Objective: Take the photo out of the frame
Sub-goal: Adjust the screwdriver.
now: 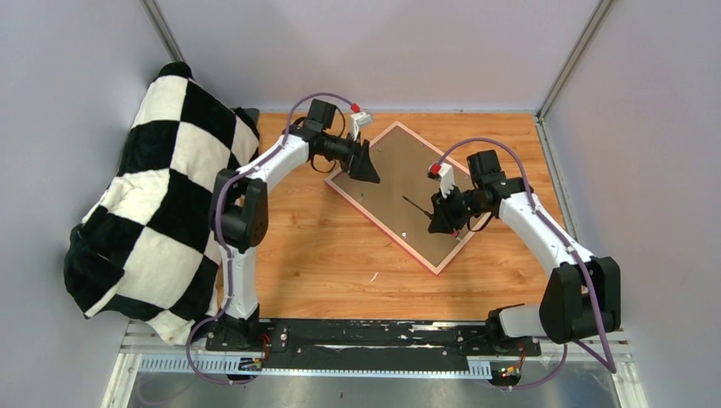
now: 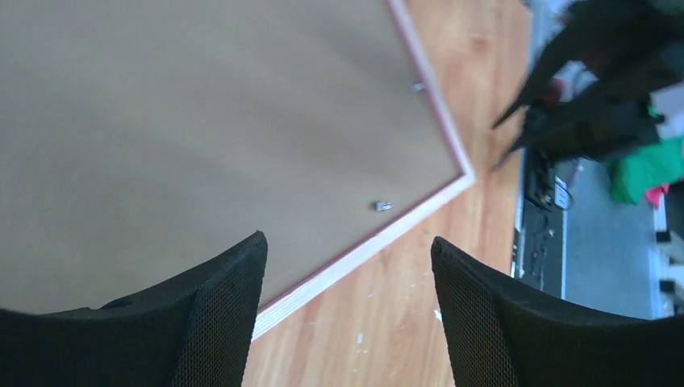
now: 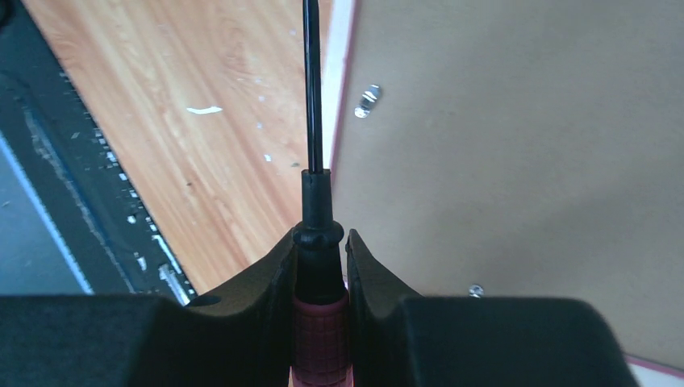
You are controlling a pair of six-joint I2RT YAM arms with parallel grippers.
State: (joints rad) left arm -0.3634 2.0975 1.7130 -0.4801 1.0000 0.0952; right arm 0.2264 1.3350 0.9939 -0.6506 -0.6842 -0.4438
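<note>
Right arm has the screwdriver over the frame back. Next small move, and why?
Probably hold the screwdriver out for the left gripper to take. The backing board sits in the frame with tabs over its edge, and the right gripper grips the tool.

A wooden table (image 1: 323, 263) with warm orange grain fills the middle of an enclosed booth. Plain pale grey walls stand at the far side (image 1: 374, 51), the left (image 1: 59, 85) and the right (image 1: 646, 127), joined by slim metal corner posts (image 1: 574, 55). A thick black-and-white checked blanket (image 1: 161, 204) slumps against the left wall, overhanging the table's left edge. A black rail (image 1: 374, 333) runs along the near edge. The light is even and soft.
</note>
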